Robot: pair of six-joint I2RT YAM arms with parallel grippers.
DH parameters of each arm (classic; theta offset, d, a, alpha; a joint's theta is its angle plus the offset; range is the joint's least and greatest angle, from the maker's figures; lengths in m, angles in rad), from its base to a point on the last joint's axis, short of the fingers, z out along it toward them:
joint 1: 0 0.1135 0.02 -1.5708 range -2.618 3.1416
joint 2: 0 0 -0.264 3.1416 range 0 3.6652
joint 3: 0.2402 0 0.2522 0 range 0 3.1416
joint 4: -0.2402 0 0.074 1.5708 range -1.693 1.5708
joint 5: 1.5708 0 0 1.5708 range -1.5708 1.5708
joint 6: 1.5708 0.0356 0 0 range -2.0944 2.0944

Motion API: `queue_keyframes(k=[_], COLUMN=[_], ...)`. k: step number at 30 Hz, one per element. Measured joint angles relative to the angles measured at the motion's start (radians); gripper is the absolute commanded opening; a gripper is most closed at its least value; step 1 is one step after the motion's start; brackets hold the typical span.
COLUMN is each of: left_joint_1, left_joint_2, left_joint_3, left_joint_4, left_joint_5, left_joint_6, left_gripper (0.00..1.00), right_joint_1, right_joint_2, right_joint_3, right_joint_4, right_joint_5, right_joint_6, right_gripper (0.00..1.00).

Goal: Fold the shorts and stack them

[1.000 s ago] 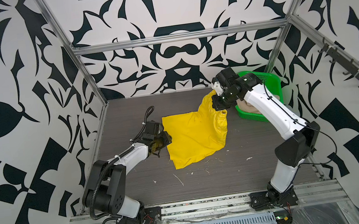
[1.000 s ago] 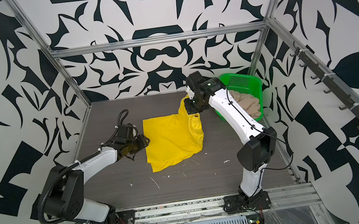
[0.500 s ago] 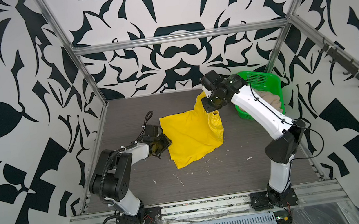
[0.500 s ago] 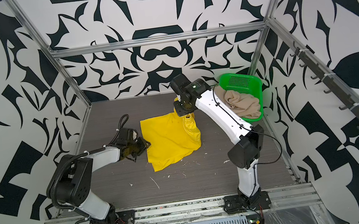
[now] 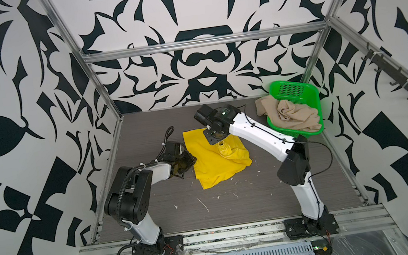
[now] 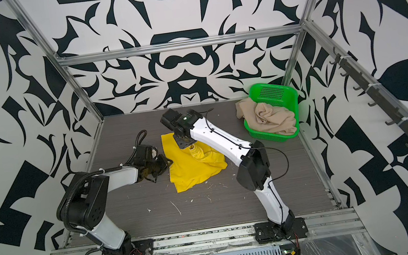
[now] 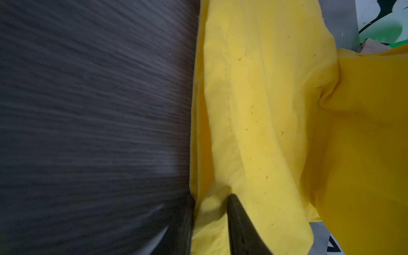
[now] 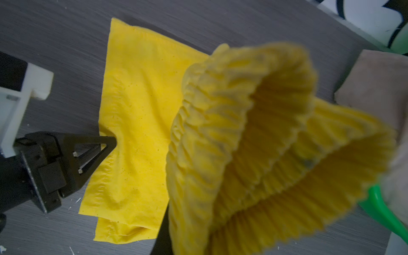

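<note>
The yellow shorts (image 5: 215,164) (image 6: 192,170) lie partly spread on the dark table in both top views. My right gripper (image 5: 219,142) (image 6: 189,146) is shut on their gathered waistband (image 8: 231,123) and holds it up above the cloth. Its fingers are mostly hidden behind the fabric in the right wrist view. My left gripper (image 5: 191,159) (image 7: 210,198) pinches a fold at the left edge of the yellow shorts (image 7: 254,110), and the cloth puckers at its tip (image 8: 111,142). The beige shorts (image 5: 292,117) (image 6: 271,120) lie crumpled in the green basket, one part hanging over its rim.
The green perforated basket (image 5: 293,89) (image 6: 271,91) stands tilted in the back right corner. White scraps (image 5: 203,205) dot the table in front of the yellow cloth. Metal frame posts and patterned walls close in the table on three sides.
My right gripper carried the waistband leftward and down over the spread cloth. The left gripper closed on the shorts' left edge. The beige shorts now show fully.
</note>
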Motion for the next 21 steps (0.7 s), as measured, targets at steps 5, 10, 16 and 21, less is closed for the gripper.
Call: queue_keyframes(k=[5,10,16,21], left_joint_1=[0.0,0.0,0.004,0.053], left_joint_2=[0.0,-0.001,-0.053,-0.227], left_joint_3=[0.0,0.002,0.009,-0.024], left_joint_4=[-0.001,-0.003,-0.091,-0.239], left_joint_5=[0.0,0.0,-0.039,-0.101], left_joint_6=[0.0,0.002,0.021,0.025], left_gripper=[0.31,0.34,0.52,0.64], right_joint_1=[0.021,0.026,0.024,0.025], right_joint_2=[0.087,0.135,0.185,0.191], right_joint_3=[0.032,0.035,0.012,-0.006], right_joint_4=[0.04,0.079,0.177,0.274], right_joint_5=[-0.042,-0.095,-0.208,-0.322], right_joint_6=[0.023,0.045,0.074,0.086], right_gripper=[0.04,0.12,0.39,0.63])
